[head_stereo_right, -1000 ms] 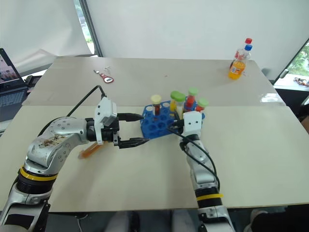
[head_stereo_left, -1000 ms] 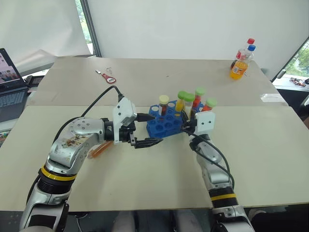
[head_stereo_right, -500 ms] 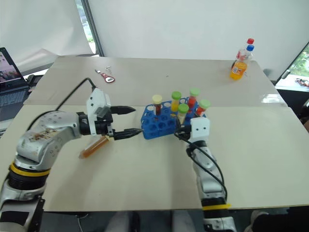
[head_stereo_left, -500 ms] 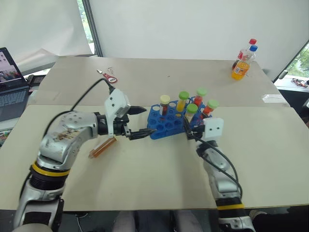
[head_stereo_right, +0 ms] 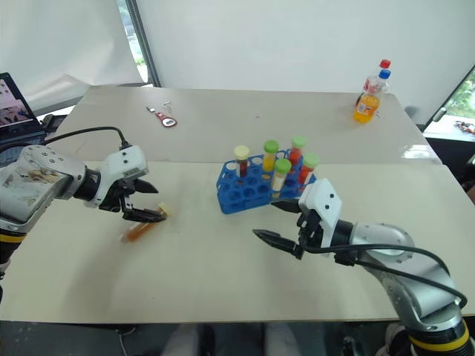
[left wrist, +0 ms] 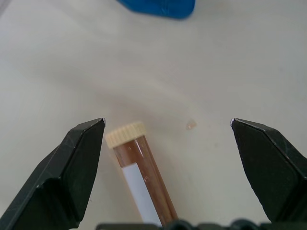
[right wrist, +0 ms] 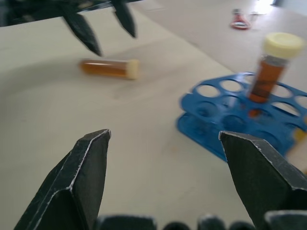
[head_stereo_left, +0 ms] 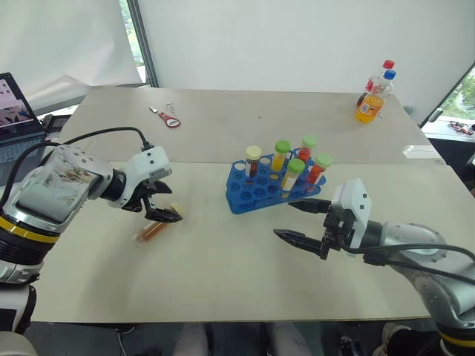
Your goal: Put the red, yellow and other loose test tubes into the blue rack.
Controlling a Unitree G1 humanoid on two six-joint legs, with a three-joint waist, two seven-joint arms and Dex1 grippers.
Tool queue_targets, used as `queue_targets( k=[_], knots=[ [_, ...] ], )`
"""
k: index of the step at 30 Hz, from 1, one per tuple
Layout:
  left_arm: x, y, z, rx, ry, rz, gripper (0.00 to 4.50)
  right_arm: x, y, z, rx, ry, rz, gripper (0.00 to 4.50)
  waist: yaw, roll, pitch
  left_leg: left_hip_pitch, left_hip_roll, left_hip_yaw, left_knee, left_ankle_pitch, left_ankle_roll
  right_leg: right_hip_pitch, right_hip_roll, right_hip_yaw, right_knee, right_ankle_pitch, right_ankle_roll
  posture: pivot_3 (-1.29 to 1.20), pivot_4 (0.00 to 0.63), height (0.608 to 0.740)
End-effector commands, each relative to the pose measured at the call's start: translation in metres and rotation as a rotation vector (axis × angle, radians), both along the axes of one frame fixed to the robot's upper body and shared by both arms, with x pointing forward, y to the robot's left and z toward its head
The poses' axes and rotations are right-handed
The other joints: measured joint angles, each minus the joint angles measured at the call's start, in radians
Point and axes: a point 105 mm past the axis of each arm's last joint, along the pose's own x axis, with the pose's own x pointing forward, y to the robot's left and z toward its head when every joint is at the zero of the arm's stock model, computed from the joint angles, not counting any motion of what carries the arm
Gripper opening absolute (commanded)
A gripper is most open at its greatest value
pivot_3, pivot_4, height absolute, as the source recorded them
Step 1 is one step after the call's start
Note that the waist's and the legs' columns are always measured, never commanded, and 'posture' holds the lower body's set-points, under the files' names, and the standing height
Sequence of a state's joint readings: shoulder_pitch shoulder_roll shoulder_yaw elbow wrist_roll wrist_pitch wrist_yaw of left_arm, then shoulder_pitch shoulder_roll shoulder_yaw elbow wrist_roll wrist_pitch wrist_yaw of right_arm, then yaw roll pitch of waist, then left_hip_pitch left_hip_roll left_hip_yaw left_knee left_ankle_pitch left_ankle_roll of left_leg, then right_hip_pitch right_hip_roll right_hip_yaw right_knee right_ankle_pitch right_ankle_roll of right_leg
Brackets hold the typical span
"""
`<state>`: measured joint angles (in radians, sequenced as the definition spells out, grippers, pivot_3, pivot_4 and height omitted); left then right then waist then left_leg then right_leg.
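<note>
The blue rack (head_stereo_left: 260, 194) stands mid-table and holds several upright test tubes: one amber with a pale yellow cap (head_stereo_left: 253, 159), the others red or yellow with green caps (head_stereo_left: 282, 153). One amber test tube (head_stereo_left: 151, 229) with a pale yellow cap lies loose on the table left of the rack. My left gripper (head_stereo_right: 159, 203) hangs open just over its cap end; in the left wrist view the loose tube (left wrist: 144, 179) lies between the fingers (left wrist: 72, 177), nearer one of them. My right gripper (head_stereo_left: 283, 219) is open and holds nothing, in front of the rack.
Two drink bottles (head_stereo_left: 372, 95), one orange and one dark, stand at the far right of the table. A red tool (head_stereo_left: 169, 119) lies at the far left. A laptop (head_stereo_left: 15, 119) sits beyond the left edge. A seam runs across the table behind the rack.
My right gripper has opened and drawn back from the rack toward me. My left gripper has swung left, away from the rack, and now points down over the loose amber tube.
</note>
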<state>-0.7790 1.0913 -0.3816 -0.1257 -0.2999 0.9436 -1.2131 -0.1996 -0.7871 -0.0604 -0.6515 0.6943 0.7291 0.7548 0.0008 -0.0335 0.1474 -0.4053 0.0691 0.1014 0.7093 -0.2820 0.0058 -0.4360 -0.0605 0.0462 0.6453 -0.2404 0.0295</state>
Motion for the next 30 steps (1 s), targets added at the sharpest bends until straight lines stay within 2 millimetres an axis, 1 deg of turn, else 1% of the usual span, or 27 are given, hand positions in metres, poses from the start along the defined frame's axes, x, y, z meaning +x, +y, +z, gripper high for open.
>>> queue_targets(
  k=[1,3,5,9,13,17,19,21,25,26,29,30],
  knots=[
    [0.004,0.013,0.000,0.103,-0.008,0.017,4.50,-0.007,0.004,0.011,-0.029,-0.003,0.065,4.02,0.004,0.000,0.000,0.000,0.000,0.000,0.000,0.000,0.000,0.000,0.000,0.000,0.000,0.000,0.000,0.00,0.150,0.740],
    [0.008,0.018,-0.005,0.136,0.001,0.038,4.50,-0.007,0.002,0.013,-0.067,-0.011,0.062,4.02,0.010,0.000,0.000,-0.001,0.000,0.000,0.000,0.000,0.000,-0.001,0.000,0.000,0.000,0.000,0.000,0.00,0.150,0.740],
    [0.011,0.020,-0.008,0.142,0.022,0.057,4.50,-0.008,0.002,0.015,-0.066,-0.002,0.075,4.02,0.012,-0.001,0.000,-0.002,0.000,0.000,0.000,0.000,0.000,-0.001,0.000,0.000,0.000,0.000,0.000,0.00,0.150,0.740],
    [0.016,0.018,-0.013,0.141,0.065,0.093,4.50,-0.015,0.002,0.013,-0.078,0.019,0.114,4.02,0.020,-0.002,0.001,-0.003,-0.001,-0.002,0.002,0.000,0.000,0.000,0.000,0.000,0.000,0.000,0.000,0.00,0.150,0.740],
    [0.016,0.015,-0.020,0.144,0.124,0.129,4.50,-0.019,0.001,0.011,-0.071,0.034,0.118,4.02,0.017,-0.003,0.001,-0.004,-0.001,-0.004,0.003,0.000,0.000,0.000,0.000,0.000,0.000,0.000,0.000,0.00,0.150,0.740],
    [0.020,0.017,-0.029,0.191,0.121,0.115,4.50,-0.019,0.001,0.010,-0.066,0.039,0.114,4.02,0.013,-0.003,0.001,-0.004,-0.001,-0.005,0.003,0.000,0.001,0.000,0.001,0.000,0.000,0.000,0.000,0.00,0.150,0.740],
    [0.021,0.015,-0.032,0.195,0.123,0.112,3.92,-0.021,0.002,0.011,-0.060,0.047,0.120,4.04,0.012,-0.003,0.001,-0.004,-0.001,-0.006,0.003,0.000,0.001,0.000,0.001,0.000,0.001,0.000,0.000,0.00,0.150,0.740],
    [0.025,0.010,-0.035,0.197,0.110,0.097,3.17,-0.023,0.003,0.012,-0.053,0.055,0.123,4.04,0.012,-0.003,0.001,-0.004,-0.001,-0.007,0.003,0.000,0.001,0.000,0.001,0.000,0.001,0.000,0.000,0.00,0.150,0.740],
    [0.027,0.005,-0.041,0.196,0.109,0.078,1.17,-0.025,0.004,0.013,-0.051,0.070,0.120,4.04,0.013,-0.003,0.001,-0.004,-0.002,-0.007,0.003,0.000,0.001,0.000,0.001,0.000,0.001,0.000,0.000,0.00,0.150,0.740],
    [0.027,0.004,-0.042,0.197,0.105,0.067,0.92,-0.025,0.004,0.014,-0.051,0.072,0.118,4.04,0.013,-0.003,0.001,-0.004,-0.002,-0.007,0.003,0.000,0.001,0.000,0.001,0.000,0.001,0.000,0.000,0.00,0.150,0.740],
    [0.030,0.005,-0.041,0.200,0.082,0.048,0.87,-0.026,0.002,0.015,-0.057,0.073,0.108,4.04,0.014,-0.003,0.001,-0.004,-0.002,-0.007,0.003,0.000,0.001,0.000,0.001,0.000,0.001,0.000,0.000,0.00,0.150,0.740],
    [0.032,0.004,-0.036,0.183,0.065,0.016,0.87,-0.025,-0.001,0.016,-0.061,0.072,0.095,4.04,0.015,-0.003,0.001,-0.004,-0.002,-0.008,0.003,0.000,0.001,0.000,0.001,0.000,0.001,0.000,0.000,0.00,0.150,0.740]
  ],
)
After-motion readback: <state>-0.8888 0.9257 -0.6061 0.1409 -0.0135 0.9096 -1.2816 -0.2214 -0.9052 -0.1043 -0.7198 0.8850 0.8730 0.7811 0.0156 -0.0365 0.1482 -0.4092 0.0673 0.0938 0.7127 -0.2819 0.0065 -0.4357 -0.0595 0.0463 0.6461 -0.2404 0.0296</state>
